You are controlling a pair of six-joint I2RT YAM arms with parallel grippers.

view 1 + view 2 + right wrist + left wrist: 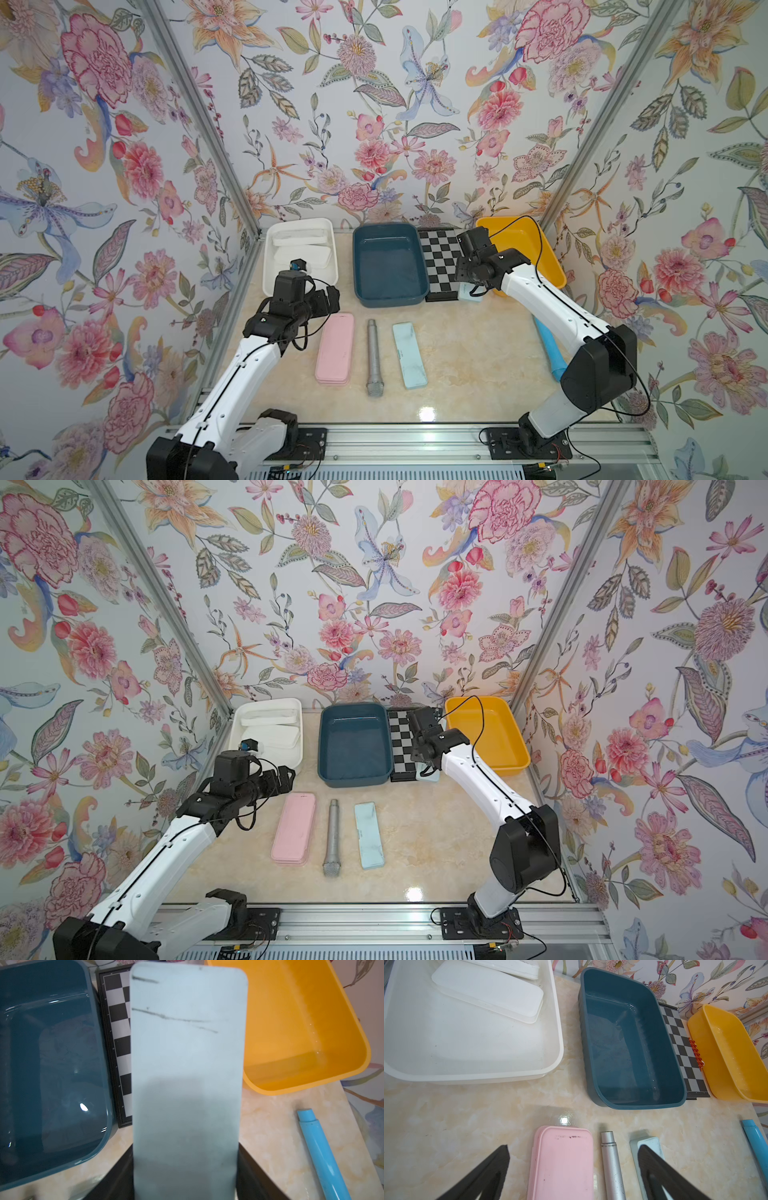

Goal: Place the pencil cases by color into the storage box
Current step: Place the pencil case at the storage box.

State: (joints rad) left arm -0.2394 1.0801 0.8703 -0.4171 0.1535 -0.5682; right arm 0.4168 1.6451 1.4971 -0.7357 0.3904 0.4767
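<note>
Currently right gripper point(185, 1167) is clamped on a pale blue case point(187, 1053); in a top view, teal box point(390, 266) sits at its 9 o'clock and yellow box point(523, 245) at 3. Left gripper point(573, 1151) gapes wide over the pink case point(562, 1167). White cases point(303, 254) lie in the white box point(299, 222) at its 11.

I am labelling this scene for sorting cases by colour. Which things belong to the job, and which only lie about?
Job: white cases, pink case, lying blue case, held blue case, white box, teal box, yellow box.
Lying about: microphone, blue tube, chessboard.
</note>
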